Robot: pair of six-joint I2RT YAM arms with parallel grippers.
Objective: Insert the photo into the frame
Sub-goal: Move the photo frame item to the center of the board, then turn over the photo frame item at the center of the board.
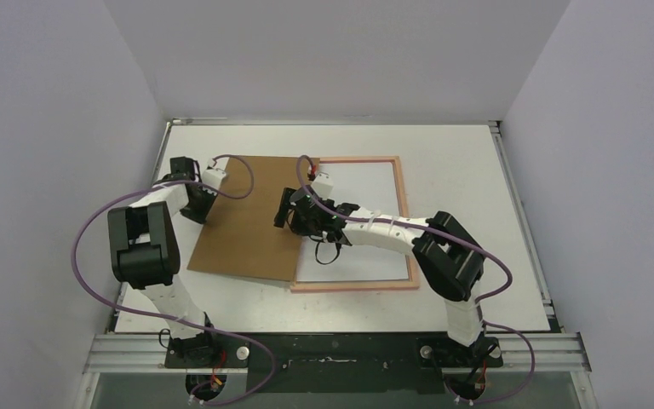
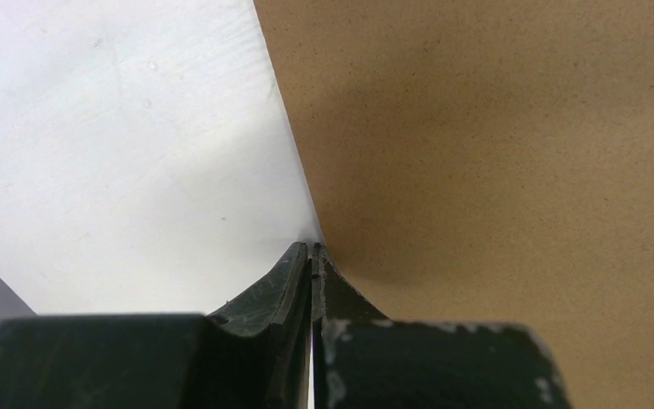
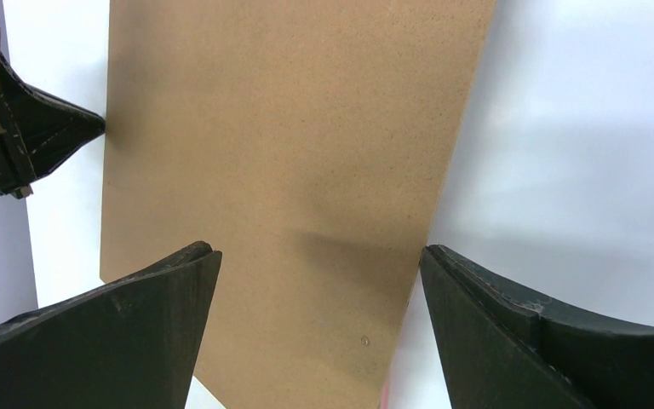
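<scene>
The pink frame (image 1: 405,223) lies flat at the table's middle, and its inside shows plain white. The photo is hidden or out of view. A plain brown backing board (image 1: 240,220) lies slanted to the frame's left and covers its left rail. My left gripper (image 1: 199,210) is shut, with its tips (image 2: 311,247) against the board's (image 2: 494,170) left edge and nothing visibly between them. In the right wrist view its pointed tip (image 3: 94,128) meets that edge. My right gripper (image 1: 289,213) hangs open over the board's (image 3: 289,128) right edge, its gap (image 3: 319,250) holding nothing.
The white table (image 1: 460,170) is walled in by pale panels on three sides. A metal rail (image 1: 332,349) with the arm bases runs along the near edge. A sliver of pink frame (image 3: 385,397) shows under the board's right edge.
</scene>
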